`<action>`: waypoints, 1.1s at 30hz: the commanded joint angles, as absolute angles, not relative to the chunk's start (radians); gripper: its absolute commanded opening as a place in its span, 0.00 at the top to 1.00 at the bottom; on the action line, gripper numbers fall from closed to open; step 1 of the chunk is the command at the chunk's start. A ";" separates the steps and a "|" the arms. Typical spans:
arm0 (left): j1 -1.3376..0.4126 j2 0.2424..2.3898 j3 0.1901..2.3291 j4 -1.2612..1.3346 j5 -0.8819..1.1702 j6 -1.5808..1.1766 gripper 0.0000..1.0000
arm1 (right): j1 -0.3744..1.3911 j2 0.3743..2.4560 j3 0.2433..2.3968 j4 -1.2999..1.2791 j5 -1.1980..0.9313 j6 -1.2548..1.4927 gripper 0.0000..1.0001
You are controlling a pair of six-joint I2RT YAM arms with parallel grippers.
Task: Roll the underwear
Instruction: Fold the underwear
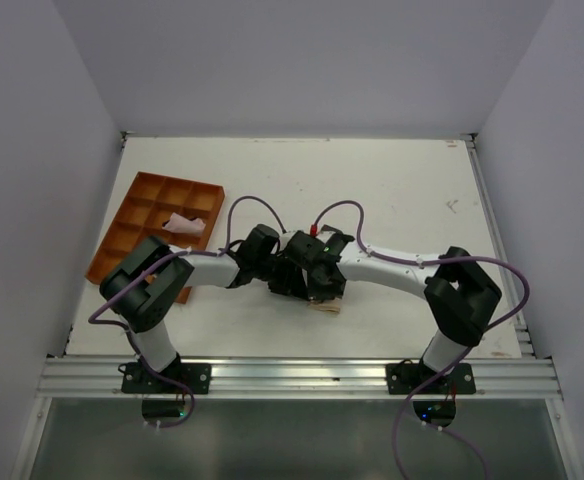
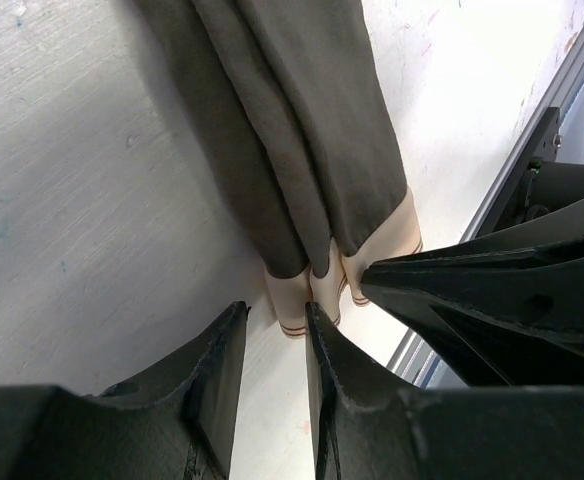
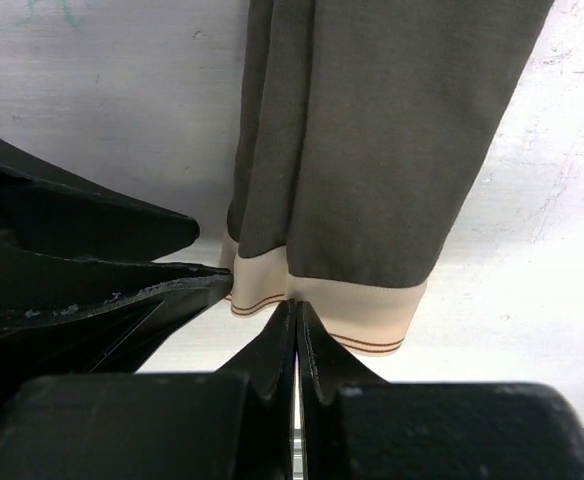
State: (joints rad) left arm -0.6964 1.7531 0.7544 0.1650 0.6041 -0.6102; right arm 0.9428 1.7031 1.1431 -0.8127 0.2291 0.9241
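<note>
One soft, matte brown-grey underwear [image 3: 372, 150], folded into a long strip with a smooth tan waistband [image 3: 332, 298], lies by the middle of the scuffed white worktop's [image 2: 72, 200] near edge. Two black grippers meet it: left gripper [image 2: 276, 308] parted, right gripper [image 3: 294, 306] closed tight.

A robotics lab cell: plain white walls [image 1: 32, 150] box in the table [image 1: 402, 190] around the left tool [image 1: 288, 280] and right tool [image 1: 322, 286]; an aluminium rail [image 1: 302, 376] runs along the table's near edge.
</note>
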 commanded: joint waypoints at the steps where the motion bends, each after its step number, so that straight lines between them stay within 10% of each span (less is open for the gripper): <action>1: -0.703 1.750 0.749 0.215 0.614 -0.621 0.66 | 0.948 1.701 1.186 -0.844 0.282 0.950 1.00; 7: -0.703 1.735 0.717 0.216 0.591 -0.638 0.66 | 0.988 1.706 1.215 -0.879 0.319 0.972 0.73; 33: -0.701 1.692 0.649 0.232 0.586 -0.666 0.66 | 1.014 1.813 1.256 -0.928 0.391 0.985 0.68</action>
